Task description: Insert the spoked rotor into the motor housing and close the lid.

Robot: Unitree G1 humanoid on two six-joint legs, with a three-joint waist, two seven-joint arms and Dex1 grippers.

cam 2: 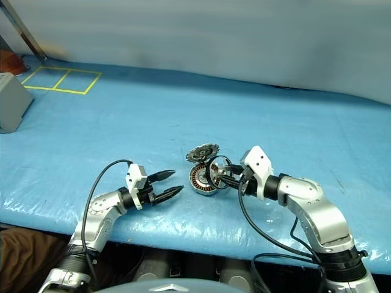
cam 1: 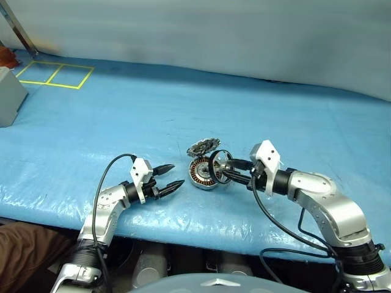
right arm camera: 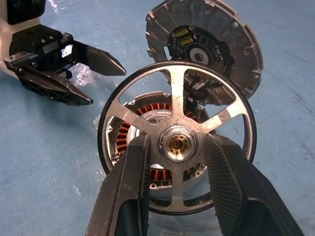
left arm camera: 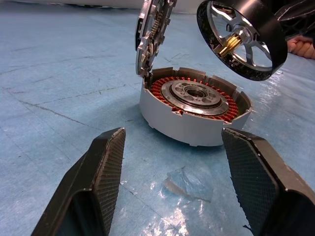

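On the blue-covered counter [cam 1: 91, 128] sits one motor housing [left arm camera: 194, 115], its lid [left arm camera: 151, 37] hinged upright at the rim. Above it one spoked rotor [right arm camera: 177, 142] hangs tilted, clamped at the hub by the right gripper [right arm camera: 176, 147], which hides its lower spokes. Facing the housing, the left gripper [cam 1: 169, 177] holds nothing, jaws apart. The right wrist view best shows the lid's toothed inner face.

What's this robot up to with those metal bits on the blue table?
It's assembling a motor. Its right gripper holds the spoked rotor by the hub, in the air just above the motor housing, not yet inserted. The lid stands open, hinged upright. The left gripper waits beside it, fingers open and empty.
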